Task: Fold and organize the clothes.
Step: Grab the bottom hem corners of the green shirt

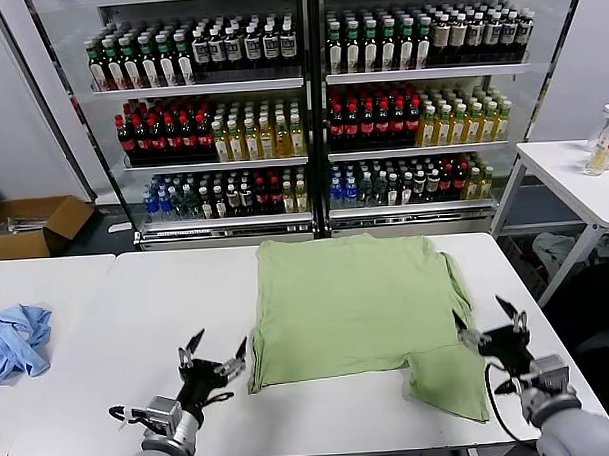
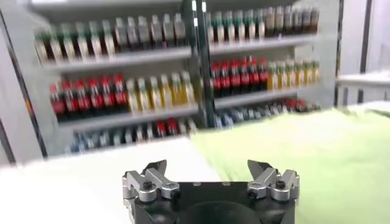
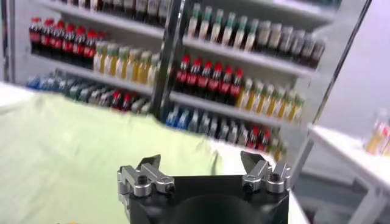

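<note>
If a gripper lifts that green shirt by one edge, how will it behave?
The green shirt would likely drape and sag, since it lies flat and limp with a sleeve already folded over. Probably light. Pushed across the smooth white table, it may bunch rather than slide whole.

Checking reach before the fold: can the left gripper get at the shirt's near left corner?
Probably yes. The left gripper is open beside the shirt, with only bare table between them.

Left gripper, right gripper — both seemingly agape.

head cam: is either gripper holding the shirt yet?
No. Left gripper and right gripper are both open beside the green shirt, gripping nothing.
</note>
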You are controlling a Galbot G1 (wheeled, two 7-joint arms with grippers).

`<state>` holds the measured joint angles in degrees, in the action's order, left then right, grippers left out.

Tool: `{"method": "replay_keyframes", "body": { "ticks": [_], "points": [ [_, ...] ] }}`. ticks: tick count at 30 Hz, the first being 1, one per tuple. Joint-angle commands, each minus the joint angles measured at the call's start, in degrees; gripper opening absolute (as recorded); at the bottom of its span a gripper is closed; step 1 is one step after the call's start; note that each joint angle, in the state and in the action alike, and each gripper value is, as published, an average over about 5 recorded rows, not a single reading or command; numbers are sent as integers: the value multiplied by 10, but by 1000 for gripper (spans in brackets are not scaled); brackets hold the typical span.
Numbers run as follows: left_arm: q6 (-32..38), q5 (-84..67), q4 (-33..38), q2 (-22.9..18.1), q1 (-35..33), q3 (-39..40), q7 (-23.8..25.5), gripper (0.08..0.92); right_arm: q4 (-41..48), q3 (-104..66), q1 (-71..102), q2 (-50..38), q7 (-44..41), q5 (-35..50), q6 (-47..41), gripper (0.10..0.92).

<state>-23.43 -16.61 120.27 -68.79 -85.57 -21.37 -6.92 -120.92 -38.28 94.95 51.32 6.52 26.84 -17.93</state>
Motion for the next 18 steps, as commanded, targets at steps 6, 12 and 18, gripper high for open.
{"method": "replay_keyframes", "body": {
  "ticks": [6, 12, 18],
  "points": [
    [-93, -54, 16, -4, -16, 72, -60, 823, 11, -6, 90, 13, 19, 55, -11, 823],
    [-73, -57, -33, -21, 26, 75, -62, 823, 19, 2, 70, 16, 21, 71, -12, 823],
    [-68, -56, -64, -31, 52, 71, -77, 823, 21, 5, 62, 15, 20, 89, -18, 822]
  ]
}}
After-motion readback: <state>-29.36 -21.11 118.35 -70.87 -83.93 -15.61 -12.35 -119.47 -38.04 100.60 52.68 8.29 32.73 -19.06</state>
